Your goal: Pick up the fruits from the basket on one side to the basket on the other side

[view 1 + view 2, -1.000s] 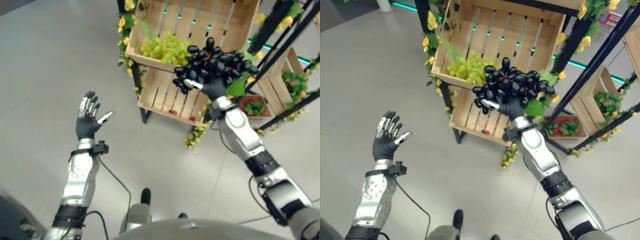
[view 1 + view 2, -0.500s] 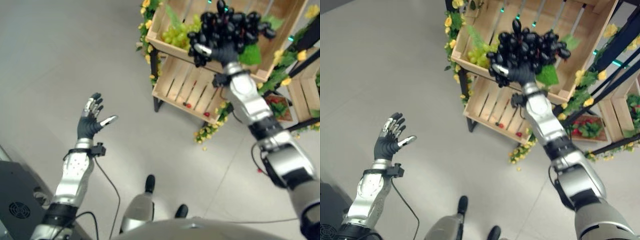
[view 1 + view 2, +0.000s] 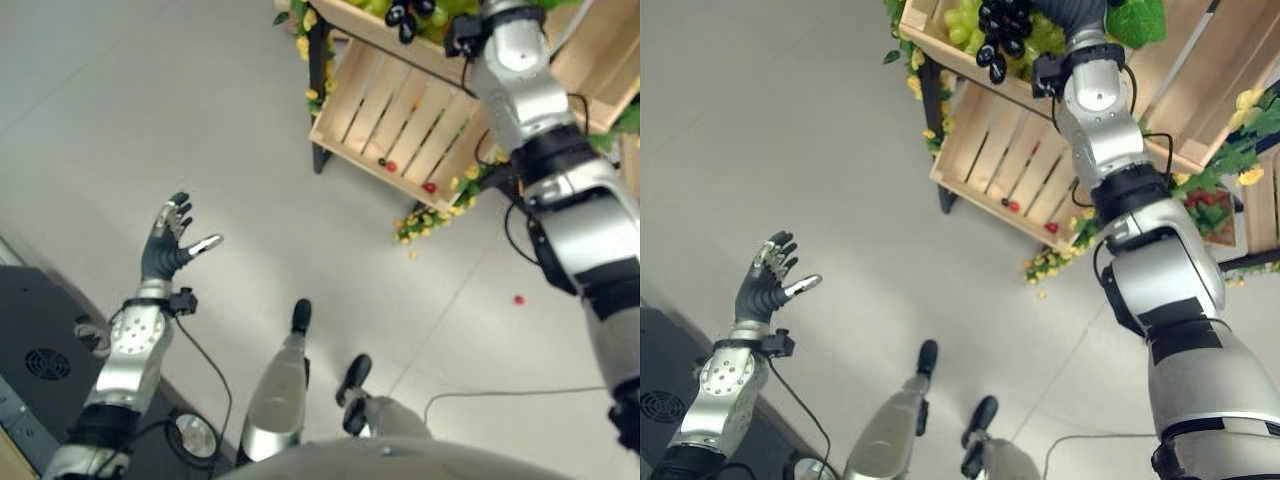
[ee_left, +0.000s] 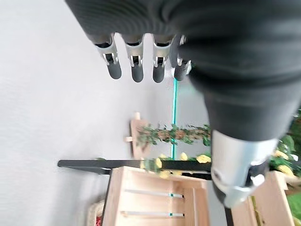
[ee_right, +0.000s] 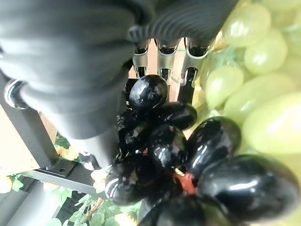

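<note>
A bunch of black grapes (image 5: 164,155) is being held by the right hand (image 5: 94,61), with the fingers (image 5: 162,63) curled down onto the top of the bunch and the thumb closing on it from the other side, as the right wrist view is showing. In the head views the bunch is being seen at the very top edge, hanging over the front rim of the upper wooden crate (image 3: 940,45), just beside and partly in front of the green grapes (image 3: 965,20) that are lying inside that crate. In the right wrist view the pale green grapes are being shown right behind the dark ones; whether the two bunches are actually touching cannot be told for sure. A large green leaf (image 3: 1135,20) is being seen beside the right wrist.

Below the upper crate, a lower slatted crate (image 3: 395,125) is being shown on the same dark stand, with a few small red fruits (image 3: 390,166) lying on its slats. Yellow flowers (image 3: 430,218) are trailing along the stand's edge, and one small red fruit (image 3: 518,299) is lying on the grey floor (image 3: 150,100), well apart from the stand.

The left hand (image 3: 165,245) is being held up over the floor, far from the crates, with its fingers (image 4: 136,66) straight and spread and the thumb apart; nothing is being held in it.
</note>
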`<state>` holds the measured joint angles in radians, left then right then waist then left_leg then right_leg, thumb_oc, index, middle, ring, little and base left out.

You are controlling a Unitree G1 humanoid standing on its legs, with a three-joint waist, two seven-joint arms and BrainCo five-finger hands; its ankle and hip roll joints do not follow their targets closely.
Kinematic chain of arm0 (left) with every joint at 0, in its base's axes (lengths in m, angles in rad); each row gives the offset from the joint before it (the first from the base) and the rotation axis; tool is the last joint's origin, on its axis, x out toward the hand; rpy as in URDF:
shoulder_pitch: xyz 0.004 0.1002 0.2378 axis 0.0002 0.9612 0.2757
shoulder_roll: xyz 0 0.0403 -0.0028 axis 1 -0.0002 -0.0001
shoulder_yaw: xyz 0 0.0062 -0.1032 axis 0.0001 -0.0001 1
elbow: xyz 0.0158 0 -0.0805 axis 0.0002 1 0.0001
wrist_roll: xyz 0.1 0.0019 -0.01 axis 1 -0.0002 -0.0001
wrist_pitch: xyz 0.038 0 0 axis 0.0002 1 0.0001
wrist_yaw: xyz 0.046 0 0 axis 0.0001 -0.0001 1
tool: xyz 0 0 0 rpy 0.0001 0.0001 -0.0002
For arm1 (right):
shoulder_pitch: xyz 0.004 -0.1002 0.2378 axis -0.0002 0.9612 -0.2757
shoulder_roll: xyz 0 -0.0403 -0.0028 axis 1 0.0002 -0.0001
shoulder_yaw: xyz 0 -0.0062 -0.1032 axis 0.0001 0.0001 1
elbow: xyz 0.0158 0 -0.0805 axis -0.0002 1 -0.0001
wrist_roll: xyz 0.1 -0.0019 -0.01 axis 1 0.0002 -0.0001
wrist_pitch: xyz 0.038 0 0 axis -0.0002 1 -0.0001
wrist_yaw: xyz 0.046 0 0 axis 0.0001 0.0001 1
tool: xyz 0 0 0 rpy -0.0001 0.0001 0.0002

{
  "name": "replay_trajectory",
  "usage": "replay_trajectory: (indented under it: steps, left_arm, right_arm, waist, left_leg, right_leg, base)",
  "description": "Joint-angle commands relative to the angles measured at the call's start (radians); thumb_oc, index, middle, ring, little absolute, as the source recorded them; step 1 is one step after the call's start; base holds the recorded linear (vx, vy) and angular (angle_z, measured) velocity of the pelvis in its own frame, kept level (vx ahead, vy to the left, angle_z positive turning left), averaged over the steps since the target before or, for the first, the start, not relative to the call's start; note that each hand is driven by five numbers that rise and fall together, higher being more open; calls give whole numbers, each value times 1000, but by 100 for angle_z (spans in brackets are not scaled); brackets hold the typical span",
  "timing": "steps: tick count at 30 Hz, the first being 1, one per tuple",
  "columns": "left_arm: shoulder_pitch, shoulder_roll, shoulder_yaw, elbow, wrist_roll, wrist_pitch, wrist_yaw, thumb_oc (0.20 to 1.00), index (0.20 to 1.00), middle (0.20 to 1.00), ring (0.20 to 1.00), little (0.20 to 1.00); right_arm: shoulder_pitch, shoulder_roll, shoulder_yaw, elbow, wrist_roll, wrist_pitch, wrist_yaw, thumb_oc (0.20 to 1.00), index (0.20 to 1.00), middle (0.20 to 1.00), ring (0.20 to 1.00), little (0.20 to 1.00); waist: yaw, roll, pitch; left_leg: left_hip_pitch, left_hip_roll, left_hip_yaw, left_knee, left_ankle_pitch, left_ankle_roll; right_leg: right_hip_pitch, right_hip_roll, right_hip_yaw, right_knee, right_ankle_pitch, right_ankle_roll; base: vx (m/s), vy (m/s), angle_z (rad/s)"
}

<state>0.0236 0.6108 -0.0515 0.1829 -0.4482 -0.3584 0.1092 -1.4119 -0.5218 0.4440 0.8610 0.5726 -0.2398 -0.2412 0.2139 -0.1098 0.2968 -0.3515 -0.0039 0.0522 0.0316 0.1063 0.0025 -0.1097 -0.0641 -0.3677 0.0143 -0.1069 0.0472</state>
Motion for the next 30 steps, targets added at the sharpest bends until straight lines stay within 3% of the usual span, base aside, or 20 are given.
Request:
replay_trajectory:
  steps: [1,16,22,23,24,25,26,27,30]
  left_arm:
    - [7,54,41,-76,-5,-57,17,1000,1000,1000,1000,1000]
    - [2,55,35,-51,5,-35,37,1000,1000,1000,1000,1000]
    - [6,60,29,-49,3,-32,37,1000,1000,1000,1000,1000]
    - [8,60,26,-50,0,-31,35,1000,1000,1000,1000,1000]
    - [8,60,25,-51,0,-31,35,1000,1000,1000,1000,1000]
    - [8,60,26,-49,-2,-31,35,1000,1000,1000,1000,1000]
    - [7,60,22,-49,-2,-30,34,1000,1000,1000,1000,1000]
    - [7,60,20,-47,-2,-29,34,1000,1000,1000,1000,1000]
    - [8,61,15,-42,-1,-29,35,1000,1000,1000,1000,1000]
  right_arm:
    - [-63,-26,20,27,46,-44,-34,200,200,200,200,200]
    - [-91,54,-55,42,231,-82,-63,200,200,200,200,200]
    - [-101,28,-54,32,210,-85,-82,200,200,200,200,200]
    - [-108,20,-50,40,210,-85,-85,200,200,200,200,200]
    - [-108,19,-50,41,211,-85,-85,200,200,200,200,200]
    - [-112,12,-46,47,209,-83,-86,200,200,200,200,200]
    - [-117,7,-46,53,210,-83,-86,200,200,200,200,200]
    - [-118,4,-47,60,212,-82,-88,200,200,200,200,200]
    - [-128,-16,-38,103,199,-71,-99,200,200,200,200,200]
  waist:
    - [26,-36,-4]
    - [23,-43,-15]
    - [27,-53,-23]
    - [26,-58,-30]
    - [28,-56,-23]
    - [26,-60,-30]
    - [29,-60,-24]
    - [27,-63,-30]
    - [31,-66,-26]
  left_leg:
    - [36,-17,11,48,-116,-28]
    - [52,-23,-10,29,-110,-26]
    - [56,-23,-20,26,-108,-26]
    - [69,-21,-32,19,-131,-32]
    - [58,-24,-23,23,-108,-26]
    - [69,-22,-33,19,-130,-32]
    - [58,-25,-25,23,-108,-26]
    - [69,-22,-35,16,-130,-32]
    - [60,-26,-29,13,-104,-27]
  right_leg:
    - [-88,-36,3,55,71,55]
    - [-79,-38,-21,59,65,49]
    - [-70,-39,-30,56,65,50]
    - [-60,-34,-20,54,45,56]
    - [-68,-38,-34,54,63,50]
    - [-59,-33,-20,53,44,56]
    - [-66,-37,-35,53,63,50]
    - [-58,-32,-21,51,45,56]
    - [-65,-36,-41,48,63,51]
  base:
    - [0,0,0]
    - [4,-2,1]
    - [35,-22,7]
    - [0,0,0]
    - [116,-44,5]
    - [-71,12,9]
    - [111,-43,10]
    - [-71,13,9]
    - [22,-7,6]
